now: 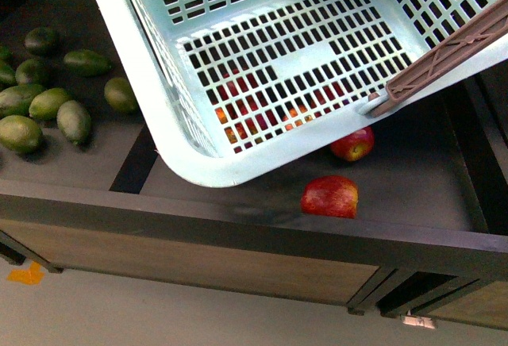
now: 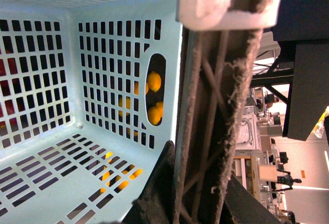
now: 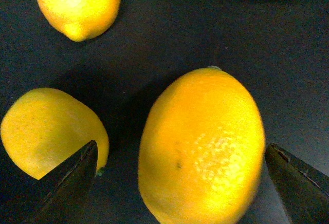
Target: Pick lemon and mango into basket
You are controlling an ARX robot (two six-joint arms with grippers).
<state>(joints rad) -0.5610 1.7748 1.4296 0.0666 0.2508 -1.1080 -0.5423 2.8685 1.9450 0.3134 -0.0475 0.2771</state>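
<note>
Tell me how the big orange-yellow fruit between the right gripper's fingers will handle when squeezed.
The orange-yellow fruit is rounded and egg-shaped, so it will probably roll if nudged off-centre. Its glossy, dimpled skin may slip against the right gripper's narrow fingers. Its skin looks taut, so it likely stays firm.

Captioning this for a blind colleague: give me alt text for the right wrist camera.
A dimpled yellow lemon lies on a dark surface between the fingers of the open right gripper. Three more yellow fruits lie around it.
</note>
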